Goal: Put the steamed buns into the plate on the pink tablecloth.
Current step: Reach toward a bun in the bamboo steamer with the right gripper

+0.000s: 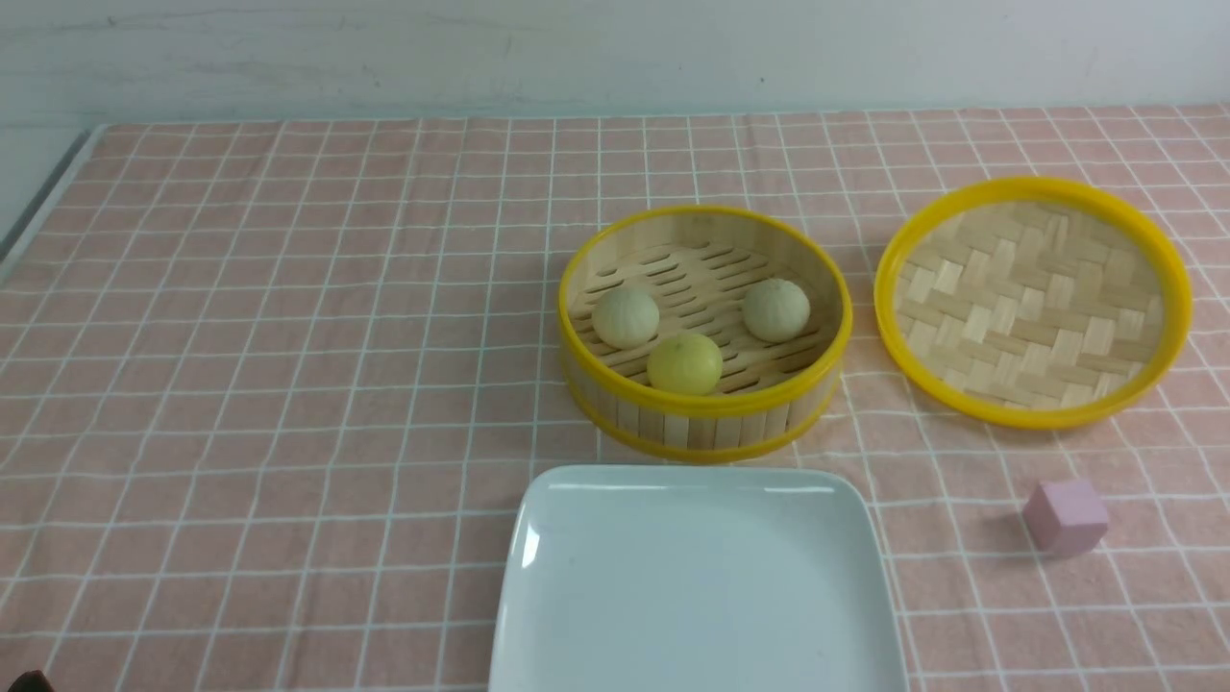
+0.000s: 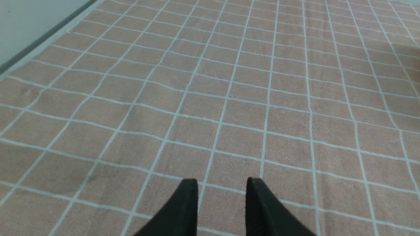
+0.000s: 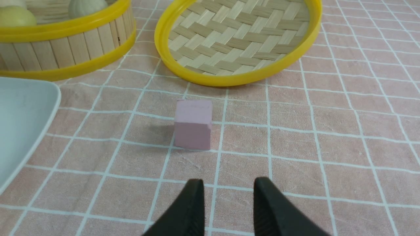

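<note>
My left end effector hangs over bare cloth on the left part of the tabletop. Its two dark fingers stand apart with nothing between them, so it is open and empty. Toward the middle sits the basket, and all three buns lie inside it on the slatted floor: one pale bun at the left, the yellow bun nearest me against the front wall, and the other pale bun at the right, none touching another. The plate lies on the cloth just in front of the basket, on my side, with nothing on it. Right of the basket the lid rests with its woven inside up, close beside the basket. The cube stands on the cloth in front of the lid, apart from it. My right end effector hovers over the cloth short of the cube, fingers spread and holding nothing.
</note>
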`<state>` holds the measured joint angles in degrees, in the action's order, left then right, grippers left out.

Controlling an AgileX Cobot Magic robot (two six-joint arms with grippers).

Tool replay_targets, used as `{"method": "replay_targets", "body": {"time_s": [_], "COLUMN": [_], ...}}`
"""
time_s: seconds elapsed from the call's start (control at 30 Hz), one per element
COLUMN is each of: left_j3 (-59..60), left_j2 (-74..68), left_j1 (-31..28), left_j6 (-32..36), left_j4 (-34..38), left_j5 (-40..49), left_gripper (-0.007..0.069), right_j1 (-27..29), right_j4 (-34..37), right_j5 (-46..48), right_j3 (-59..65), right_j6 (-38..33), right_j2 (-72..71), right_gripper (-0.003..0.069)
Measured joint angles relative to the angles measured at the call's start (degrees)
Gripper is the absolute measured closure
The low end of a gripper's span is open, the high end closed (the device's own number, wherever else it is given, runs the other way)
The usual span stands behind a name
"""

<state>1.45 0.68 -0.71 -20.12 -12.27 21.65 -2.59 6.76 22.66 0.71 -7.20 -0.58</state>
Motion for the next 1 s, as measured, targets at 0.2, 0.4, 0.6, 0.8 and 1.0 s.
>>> {"method": "replay_targets", "body": {"time_s": [0.2,0.4,0.6,0.8,1.0], "left_j3": [0.0,0.0,0.0,0.0,0.1], "left_j2": [0.0,0.0,0.0,0.0,0.0], "left_j1": [0.0,0.0,0.0,0.0,0.0], "left_j6": [0.0,0.0,-0.2,-16.0,-31.1], "left_j4": [0.0,0.0,0.1,21.1,39.5], "left_j5": [0.0,0.0,0.0,-0.6,0.2], "left_gripper": [0.0384,0.0384,0.0384,0.0384,0.0384], "right_j1": [0.0,0.0,0.0,0.0,0.0], "right_j4": [-0.2,-0.2,0.2,20.6,36.2], "right_j5": [0.0,0.0,-0.1,0.3,1.0], "right_j3": [0.0,0.0,0.0,0.2,0.6], "right_j6": [-0.1,-0.1,0.3,10.8,14.8], "right_j2": [0.0,0.0,0.0,0.0,0.0], "right_gripper": [0.0419,0.0419,0.0419,0.0419,0.0419]}}
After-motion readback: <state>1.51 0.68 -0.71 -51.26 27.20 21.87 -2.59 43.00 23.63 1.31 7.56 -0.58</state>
